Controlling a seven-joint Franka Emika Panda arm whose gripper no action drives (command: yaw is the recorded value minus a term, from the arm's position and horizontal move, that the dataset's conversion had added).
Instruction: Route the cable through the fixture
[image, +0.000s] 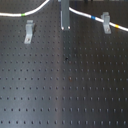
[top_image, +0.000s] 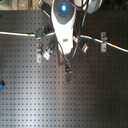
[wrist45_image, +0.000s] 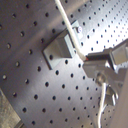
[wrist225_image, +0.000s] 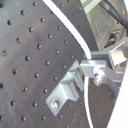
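Gripping the cable (wrist45_image: 75, 37) beside a fixture (wrist45_image: 59, 49), hand (wrist45_image: 92, 64) clenched on it (no legible txt).

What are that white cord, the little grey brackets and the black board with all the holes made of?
The cable looks like matte white plastic-sheathed cord, since it bends smoothly. The bracket looks like dull grey metal, with flat faces and sharp edges, though plastic is possible. The board looks like black-coated metal with a faint sheen.
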